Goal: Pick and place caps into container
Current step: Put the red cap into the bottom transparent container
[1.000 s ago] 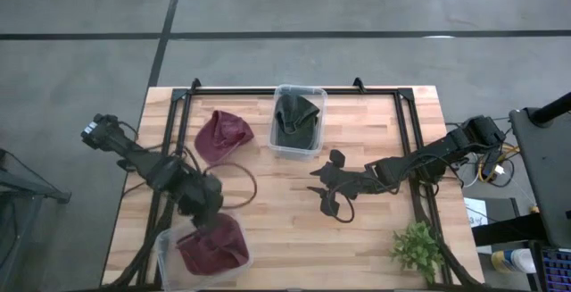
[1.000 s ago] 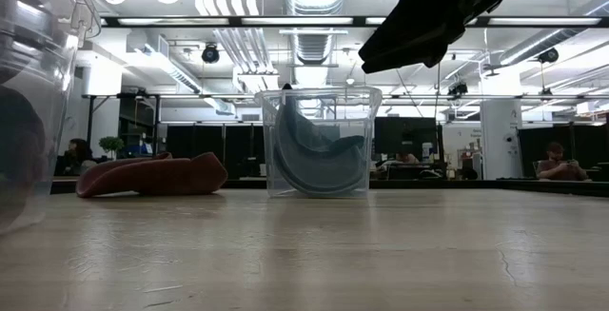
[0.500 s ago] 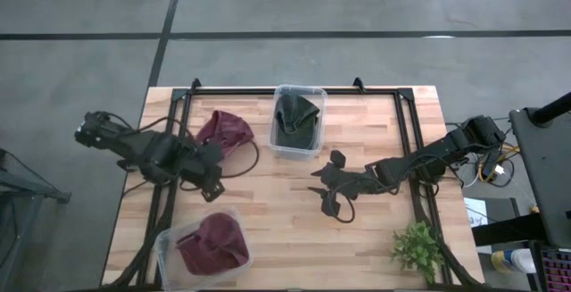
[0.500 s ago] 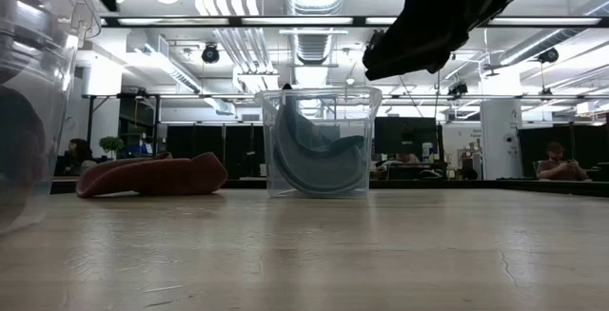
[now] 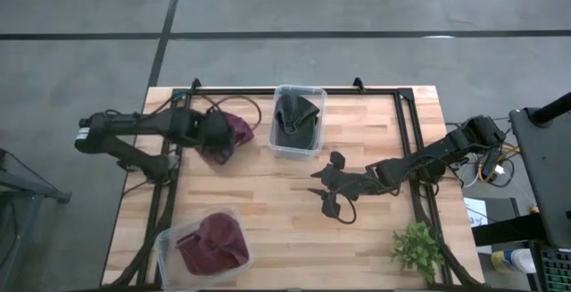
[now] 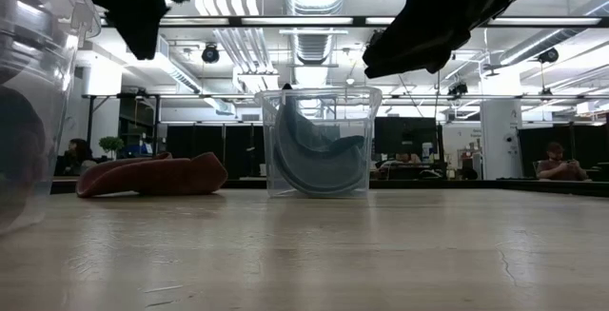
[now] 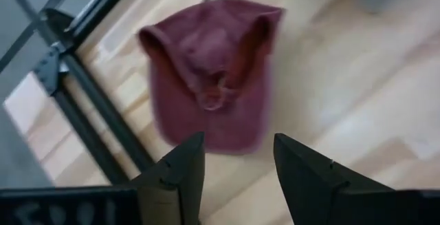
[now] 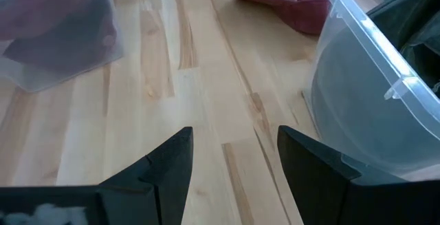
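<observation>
high view: left gripper (image 5: 217, 137) sits over the loose maroon cap (image 5: 234, 131) at the table's (image 5: 268, 212) far left. dark olive cap (image 5: 294, 120) is in the clear bin (image 5: 298, 96) at far centre, another maroon cap (image 5: 212, 243) in the near-left bin (image 5: 165, 243). right gripper (image 5: 332, 189) waits mid-table, plant (image 5: 417, 249) at near right.

low view: loose cap flat on the wood just beside the centre bin; both grippers held above the surface.

left wrist: fingers (image 7: 179, 173) spread apart, empty, cap lying beyond them.

right wrist: fingers (image 8: 165, 166) apart, bare wood between them.
</observation>
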